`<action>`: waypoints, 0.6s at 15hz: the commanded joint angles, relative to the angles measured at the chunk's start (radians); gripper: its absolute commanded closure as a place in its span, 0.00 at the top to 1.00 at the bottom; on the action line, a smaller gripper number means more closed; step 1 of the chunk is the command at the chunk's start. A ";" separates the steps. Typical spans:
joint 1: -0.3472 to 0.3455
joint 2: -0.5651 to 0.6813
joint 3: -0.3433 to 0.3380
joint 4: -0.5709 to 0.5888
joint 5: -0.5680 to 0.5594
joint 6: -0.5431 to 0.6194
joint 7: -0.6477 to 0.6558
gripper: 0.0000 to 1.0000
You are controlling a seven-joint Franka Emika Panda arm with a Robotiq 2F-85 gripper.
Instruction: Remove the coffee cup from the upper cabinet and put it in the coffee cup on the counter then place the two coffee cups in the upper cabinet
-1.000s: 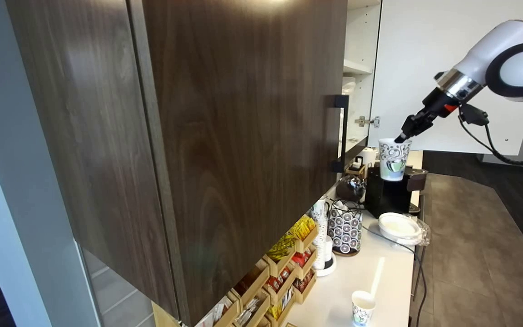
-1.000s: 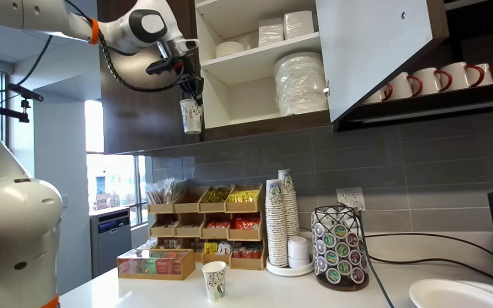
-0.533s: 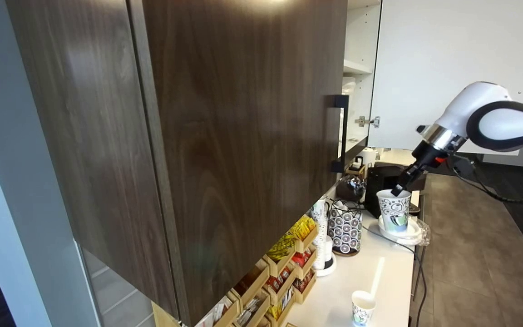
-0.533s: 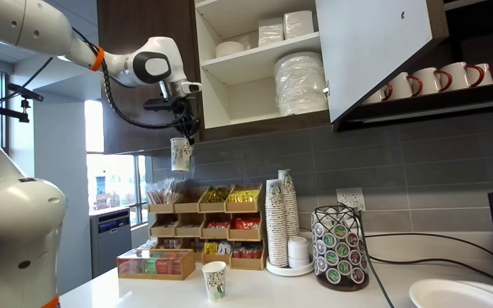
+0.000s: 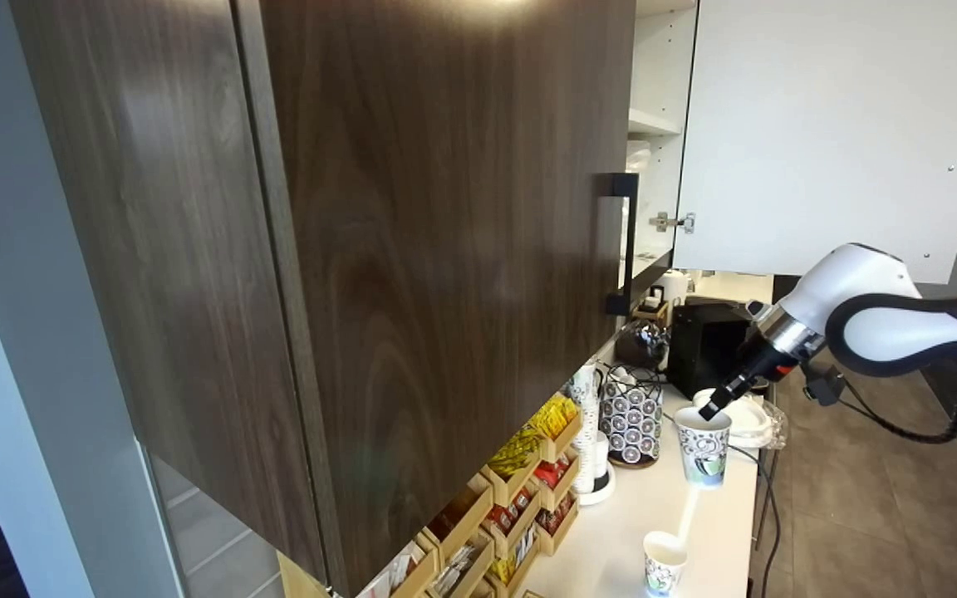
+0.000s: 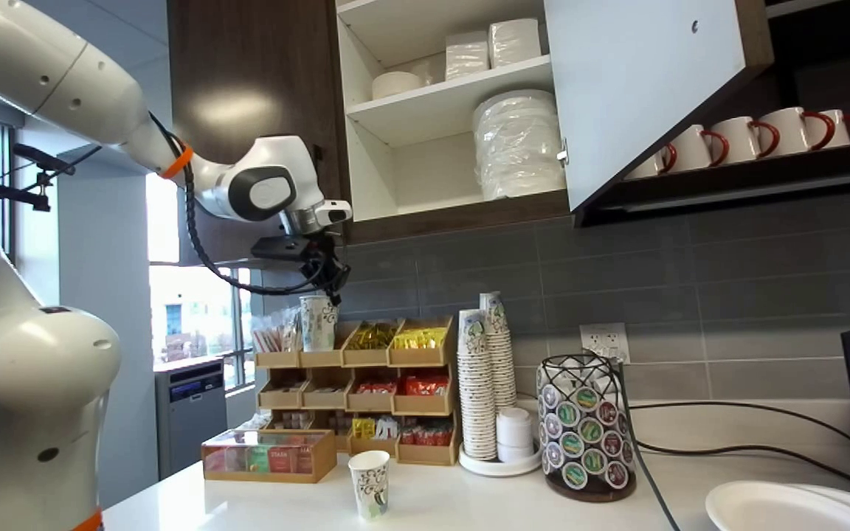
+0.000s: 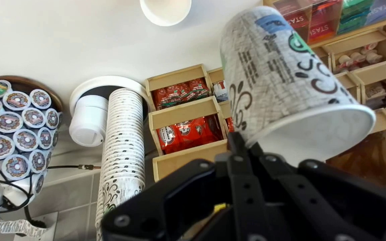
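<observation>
My gripper is shut on the rim of a pale patterned coffee cup, one finger inside and one outside. The held coffee cup is upright in the exterior views, in the air above the counter. The second coffee cup stands upright on the white counter, lower than the held cup. In the wrist view the standing cup shows at the top edge, partly cut off. The upper cabinet is open, its white door swung out to the side.
A wooden snack organizer, a tea box, tall stacks of paper cups and a pod holder stand along the back of the counter. White plates lie at the right. Wrapped plates are in the cabinet.
My gripper has carried the held cup down from beside the cabinet opening to the height of the snack organizer's top, nearer the standing cup. The standing cup has not moved.
</observation>
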 commanded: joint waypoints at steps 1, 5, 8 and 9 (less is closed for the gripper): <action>0.053 0.055 -0.028 -0.080 0.033 0.167 -0.041 0.01; 0.091 0.158 -0.056 -0.122 0.042 0.334 -0.031 0.01; 0.087 0.160 -0.057 -0.120 0.010 0.335 -0.002 0.04; 0.095 0.182 -0.066 -0.123 0.013 0.358 -0.004 0.04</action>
